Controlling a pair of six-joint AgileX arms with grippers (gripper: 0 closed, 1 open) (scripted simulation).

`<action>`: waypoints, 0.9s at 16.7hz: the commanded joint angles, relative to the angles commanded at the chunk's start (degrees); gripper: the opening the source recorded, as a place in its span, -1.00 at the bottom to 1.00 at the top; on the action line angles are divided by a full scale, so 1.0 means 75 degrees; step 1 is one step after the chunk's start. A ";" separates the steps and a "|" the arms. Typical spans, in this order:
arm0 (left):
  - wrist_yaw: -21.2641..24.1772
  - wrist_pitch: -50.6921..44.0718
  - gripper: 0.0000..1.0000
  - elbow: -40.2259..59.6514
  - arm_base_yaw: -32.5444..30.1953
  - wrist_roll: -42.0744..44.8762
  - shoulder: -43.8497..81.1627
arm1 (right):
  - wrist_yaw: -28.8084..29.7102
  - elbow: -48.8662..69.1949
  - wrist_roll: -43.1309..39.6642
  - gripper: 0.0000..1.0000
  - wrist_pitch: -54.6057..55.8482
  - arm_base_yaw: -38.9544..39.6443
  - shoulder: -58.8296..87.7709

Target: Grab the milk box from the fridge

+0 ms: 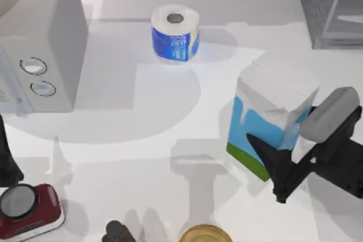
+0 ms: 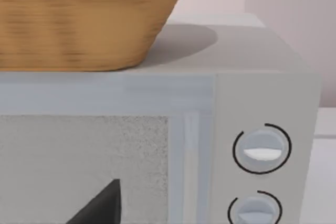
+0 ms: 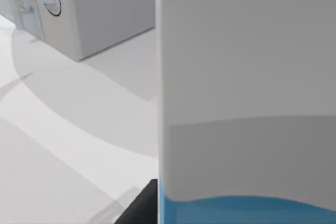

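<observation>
The right gripper [image 1: 282,154] is clamped across the lower half of the milk box [image 1: 272,114], one dark finger [image 1: 266,150] lying along the blue face just above the green band while the other is hidden behind the carton's far side. The milk box sits at the right of the table, outside and in front of the fridge [image 1: 326,4], whose grey-framed panel stands in the far right corner; whether its base touches the tabletop or hangs just above it I cannot tell. In the right wrist view the milk box [image 3: 247,93] looms close, white upper wall over the start of the blue. I judge it a stiff but thin-walled carton, smooth and somewhat slippery, and possibly top-heavy if full; a low-to-middle grip on two flat opposite faces suits it, firm enough to stop sliding yet not so hard as to buckle the walls. The toilet paper roll [image 1: 175,33] stands well apart toward the back. The left gripper [image 2: 100,205] is parked near the microwave [image 2: 262,129], which carries a wicker basket [image 2: 79,14]; its opening I cannot tell.
</observation>
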 joint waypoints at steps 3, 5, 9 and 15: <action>0.0000 0.0000 1.00 0.0000 0.0000 0.0000 0.0000 | 0.0124 0.0193 0.0032 -1.00 0.0981 0.0135 0.1198; 0.0000 0.0000 1.00 0.0000 0.0000 0.0000 0.0000 | 0.0222 0.0304 0.0057 -1.00 0.1597 0.0184 0.1950; 0.0000 0.0000 1.00 0.0000 0.0000 0.0000 0.0000 | 0.0321 0.0426 0.0082 -1.00 0.2234 0.0246 0.2636; 0.0000 0.0000 1.00 0.0000 0.0000 0.0000 0.0000 | 0.0321 0.0426 0.0082 -0.70 0.2235 0.0246 0.2637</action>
